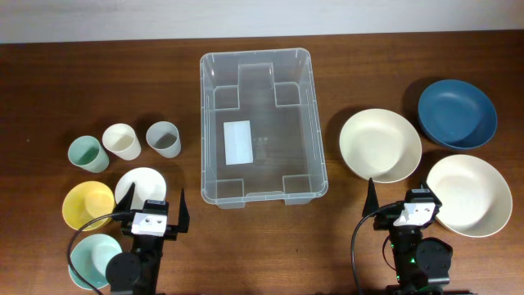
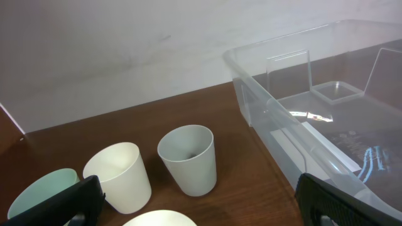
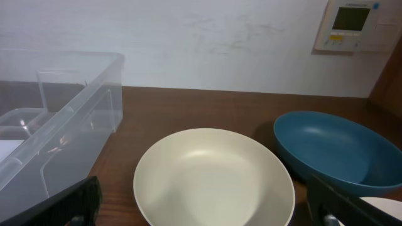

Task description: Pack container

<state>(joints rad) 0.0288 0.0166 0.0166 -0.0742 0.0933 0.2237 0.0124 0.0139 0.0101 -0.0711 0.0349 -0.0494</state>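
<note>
the container (image 1: 256, 54) sits on the dark wooden table (image 1: 49, 82), out ahead of both grippers and between them. it is forward and to the right of my left gripper (image 1: 154, 197), and forward and to the left of my right gripper (image 1: 398, 195). it's a big see-through plastic tub, rectangular with rounded corners and a rolled rim. it has square moulded steps in the base and a white label (image 1: 238, 142) lying flat at the bottom.

my left gripper is spread wide with nothing in it. on the left wrist view its black fingers (image 2: 63, 204) sit at the bottom corners of the picture. just ahead of it stand three smooth tapered cups in a row: a mint cup (image 1: 87, 153), a cream cup (image 1: 121, 141) and a grey cup (image 1: 163, 139). the grey cup is nearest the tub wall. close around the gripper are a small white bowl (image 1: 141, 187), a yellow bowl (image 1: 88, 205) and a mint bowl (image 1: 94, 260).

my right gripper is also wide open and empty. a broad, matte cream bowl (image 1: 380, 145) lies straight ahead of it. a deep blue bowl (image 1: 457, 113) sits further out to the right, and a large white bowl (image 1: 468, 195) is just beside the gripper on its right.
</note>
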